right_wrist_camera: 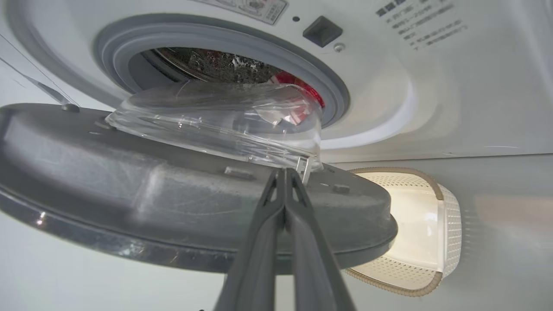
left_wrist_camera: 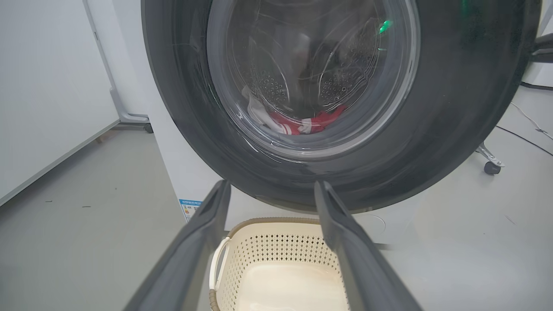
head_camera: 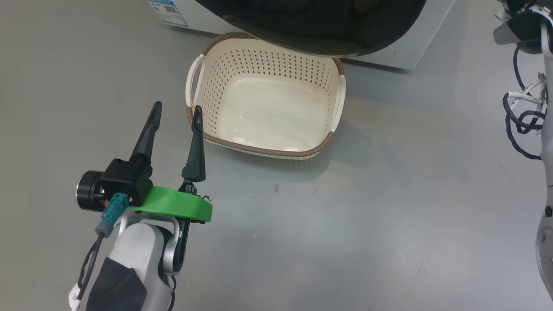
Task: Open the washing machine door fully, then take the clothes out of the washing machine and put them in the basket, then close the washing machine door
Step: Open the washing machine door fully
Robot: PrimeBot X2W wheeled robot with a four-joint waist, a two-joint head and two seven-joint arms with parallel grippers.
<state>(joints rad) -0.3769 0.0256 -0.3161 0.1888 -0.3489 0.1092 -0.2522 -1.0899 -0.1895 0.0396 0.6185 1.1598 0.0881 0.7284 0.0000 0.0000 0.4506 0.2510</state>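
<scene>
The washing machine door [right_wrist_camera: 129,181] stands partly open, its black ring [head_camera: 311,26] hanging over the far rim of the basket [head_camera: 268,151]. My right gripper [right_wrist_camera: 284,172] is shut, and its tips rest against the door's inner face beside the small metal latch hook and the glass bowl. Red clothes [right_wrist_camera: 304,88] lie in the drum behind the grey seal [right_wrist_camera: 216,34] of the washing machine [right_wrist_camera: 432,86]. Through the door glass the clothes [left_wrist_camera: 302,123] also show red and white. My left gripper [head_camera: 177,108] is open with nothing in it, just left of the cream basket [left_wrist_camera: 276,259], which has nothing inside.
A white panel [left_wrist_camera: 43,86] stands to the left of the machine. A caster wheel [left_wrist_camera: 492,166] and a cable lie on the floor to its right. My right arm with its black cables [head_camera: 522,121] rises along the right edge. Grey floor [head_camera: 345,237] spreads in front of the basket.
</scene>
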